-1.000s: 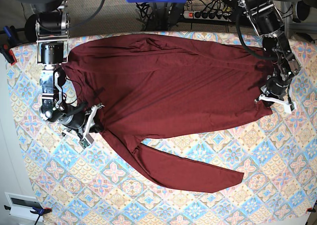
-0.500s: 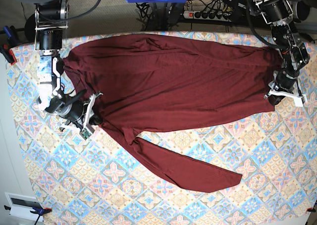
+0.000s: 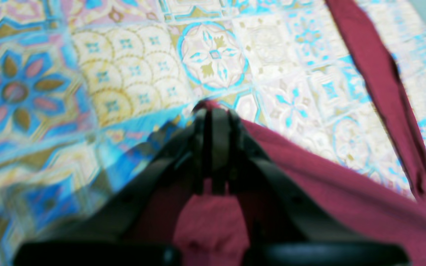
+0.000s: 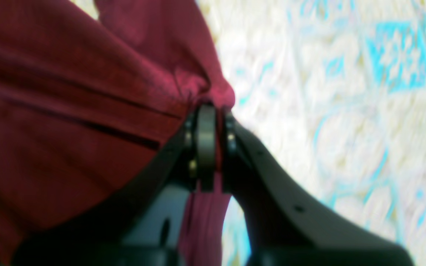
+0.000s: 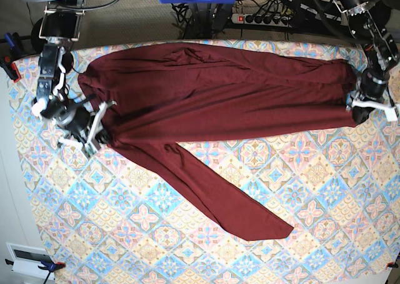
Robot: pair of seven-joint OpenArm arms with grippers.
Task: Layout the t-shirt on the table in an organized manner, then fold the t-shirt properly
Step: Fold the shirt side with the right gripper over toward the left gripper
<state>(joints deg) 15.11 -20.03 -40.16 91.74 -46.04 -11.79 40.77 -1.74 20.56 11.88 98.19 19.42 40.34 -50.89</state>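
In the left wrist view the left gripper [image 3: 213, 118] sits at centre frame with its two dark fingers [image 3: 220, 147] pressed together — a tip of maroon cloth pokes out just past them and more of it bunches beneath. The right wrist view shows the same at the right gripper [image 4: 213, 111]: fingers [image 4: 205, 144] clamped tight on a puckered edge of the t-shirt [image 4: 68, 111], which fills the left half of that frame and hangs down between the finger bases.

In the base view the right gripper [image 5: 100, 131] is at the left edge of the frame, holding the garment's lower left corner, and the left gripper [image 5: 361, 112] is at the far right, holding the opposite end. Between them the t-shirt [image 5: 219, 96] lies stretched in a wide band across the upper part of the table [image 5: 312, 196], creased lengthwise. One long flap of fabric trails away from the band diagonally — ending in a point at lower centre-right of the frame, flat on the patterned cloth.

No containers are in view.
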